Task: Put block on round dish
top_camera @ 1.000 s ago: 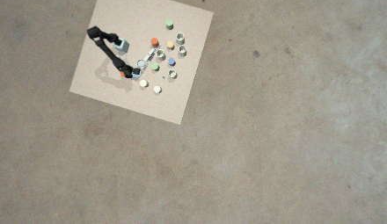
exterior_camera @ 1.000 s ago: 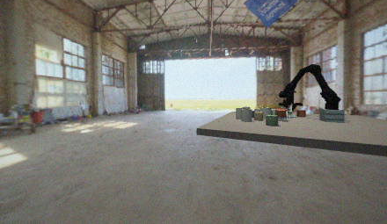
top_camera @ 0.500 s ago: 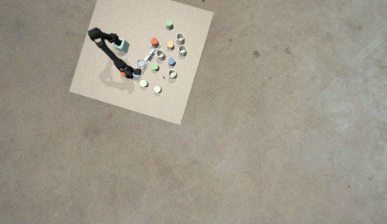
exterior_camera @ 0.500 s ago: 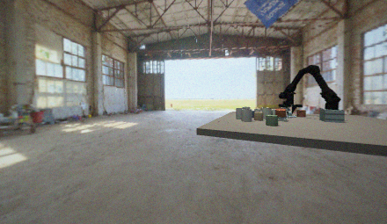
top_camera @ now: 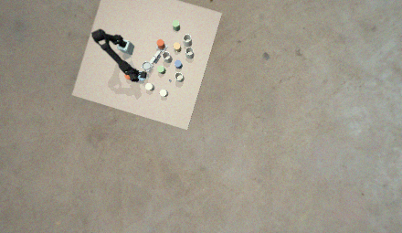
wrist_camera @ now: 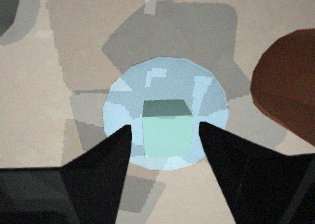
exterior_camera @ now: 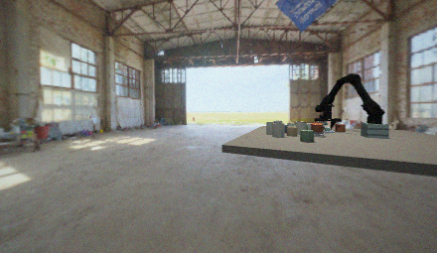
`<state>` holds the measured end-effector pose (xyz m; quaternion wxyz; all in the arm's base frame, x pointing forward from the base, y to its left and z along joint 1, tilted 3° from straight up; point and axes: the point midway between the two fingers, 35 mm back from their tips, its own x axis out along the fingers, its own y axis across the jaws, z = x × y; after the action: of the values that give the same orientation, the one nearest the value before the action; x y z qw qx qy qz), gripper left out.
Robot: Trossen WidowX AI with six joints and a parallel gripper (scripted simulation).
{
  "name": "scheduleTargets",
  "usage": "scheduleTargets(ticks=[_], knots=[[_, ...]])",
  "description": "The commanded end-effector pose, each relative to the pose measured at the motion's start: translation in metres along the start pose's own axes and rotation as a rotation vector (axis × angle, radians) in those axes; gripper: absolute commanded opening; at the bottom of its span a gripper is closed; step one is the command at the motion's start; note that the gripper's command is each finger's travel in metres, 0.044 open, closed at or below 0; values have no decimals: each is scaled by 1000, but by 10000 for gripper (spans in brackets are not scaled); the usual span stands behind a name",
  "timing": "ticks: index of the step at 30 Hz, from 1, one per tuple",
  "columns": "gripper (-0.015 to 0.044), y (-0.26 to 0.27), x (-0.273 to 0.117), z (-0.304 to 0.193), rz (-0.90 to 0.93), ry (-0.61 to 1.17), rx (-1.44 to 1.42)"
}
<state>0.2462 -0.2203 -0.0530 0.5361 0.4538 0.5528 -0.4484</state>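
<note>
The pale green block point(wrist_camera: 168, 136) is over the near part of the round light-blue dish point(wrist_camera: 181, 69) point(top_camera: 141, 79) and appears to rest on it. My gripper point(wrist_camera: 165, 128) point(top_camera: 142, 75) is open, with a gap on each side of the block. One red cup point(wrist_camera: 299, 82) point(top_camera: 127, 77) point(exterior_camera: 340, 127) stands beside the dish, not above it. The other red cup point(top_camera: 161, 44) point(exterior_camera: 317, 127) stands at the far end of the balance point(top_camera: 154, 59). The balance's near round pan point(top_camera: 146, 66) is bare. The block is hidden in the top and exterior views.
A green cylinder point(top_camera: 161, 69), two white ones point(top_camera: 149, 87) point(top_camera: 163, 92) and several grey open cups stand beyond the dish and balance. A blue cylinder point(top_camera: 178, 64) stands among them. A grey-green box point(top_camera: 126, 47) point(exterior_camera: 374, 130) is near the arm's base.
</note>
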Motion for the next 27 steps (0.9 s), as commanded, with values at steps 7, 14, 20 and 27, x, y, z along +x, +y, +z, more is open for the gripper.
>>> scheduleTargets(ticks=[7, 14, 20, 27], knots=[[440, 0, -44, 0, -5, 4, -5], [440, -1, -66, -1, -5, 4, -5], [440, -1, -101, -2, 1, -2, 0], [440, -1, -101, -2, 1, -2, 0]])
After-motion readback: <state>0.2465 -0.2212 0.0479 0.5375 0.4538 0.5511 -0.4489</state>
